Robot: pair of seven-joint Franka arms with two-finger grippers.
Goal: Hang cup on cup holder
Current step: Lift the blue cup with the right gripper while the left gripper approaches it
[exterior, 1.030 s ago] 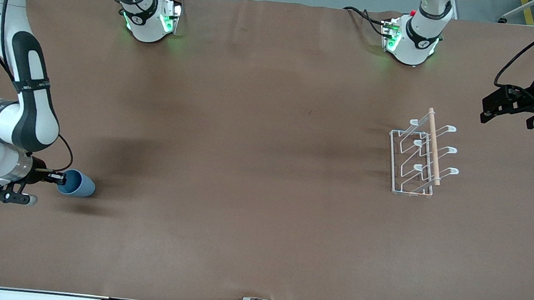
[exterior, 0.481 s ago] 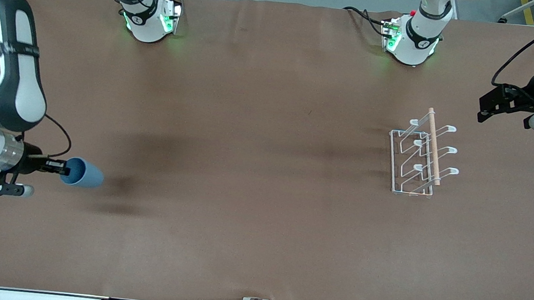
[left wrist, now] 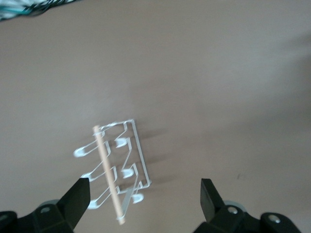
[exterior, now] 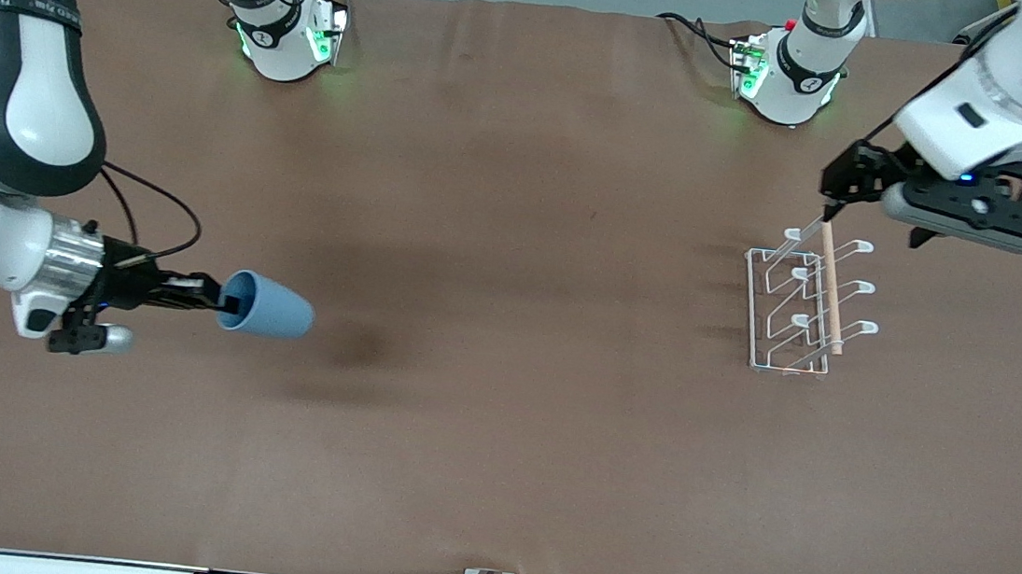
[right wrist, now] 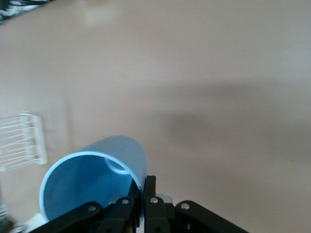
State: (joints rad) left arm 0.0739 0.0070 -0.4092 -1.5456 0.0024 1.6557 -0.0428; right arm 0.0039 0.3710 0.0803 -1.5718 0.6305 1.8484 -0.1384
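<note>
Brown paper covers the table (exterior: 493, 473), with both arm bases along its edge farthest from the front camera. The right gripper (exterior: 224, 302) carries the cup (exterior: 267, 305) on its side in the air over the table's right-arm end, its jaws pinched on the rim wall, one finger inside the mouth. The cup looks light, stiff and smooth, so a rim pinch probably suffices, though it may pivot in the jaws. The cup holder (exterior: 804, 306) stands well apart, toward the left arm's end. The left gripper (left wrist: 143, 194) hovers over the rack's end nearest the bases, jaws wide apart and empty. The thin wire rack likely slides easily when pushed.
</note>
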